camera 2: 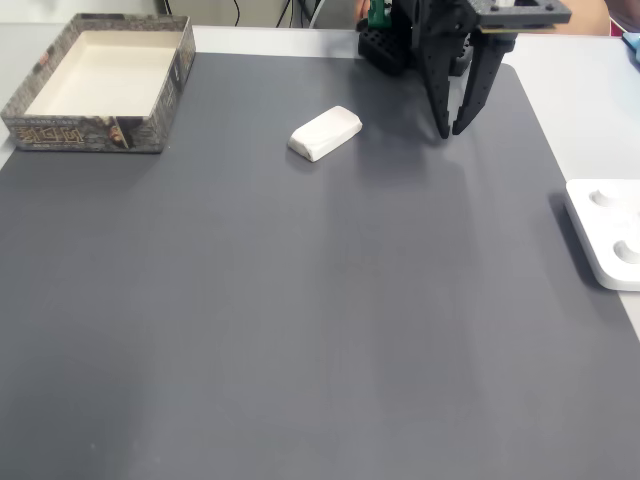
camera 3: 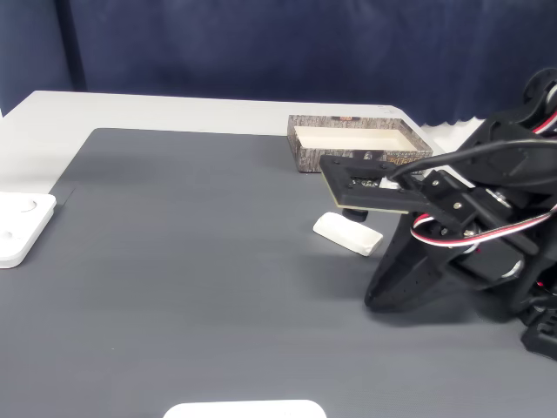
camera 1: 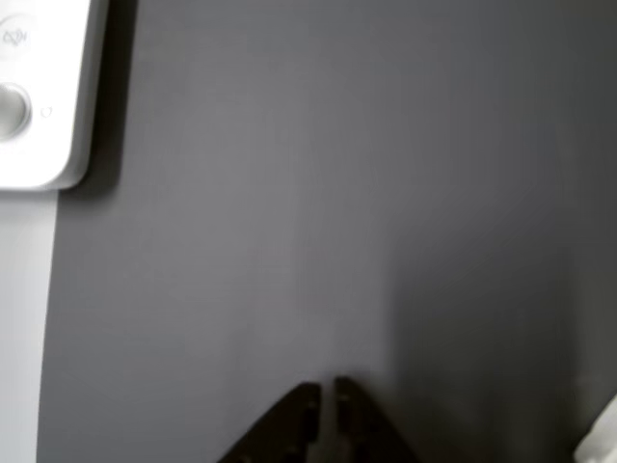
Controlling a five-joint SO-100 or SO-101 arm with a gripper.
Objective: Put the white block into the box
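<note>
In a fixed view the jaws of the gripper (camera 2: 452, 130) hung nearly clenched and empty at upper right, so the white block (camera 2: 325, 132) lay free at upper centre, well apart from the box (camera 2: 90, 131) at upper left.

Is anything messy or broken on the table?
Nothing stands out. The white block lies whole on the grey mat, a bit slanted. The box sits upright and empty at the mat's corner. The gripper hangs beside the block, jaws nearly together.
</note>
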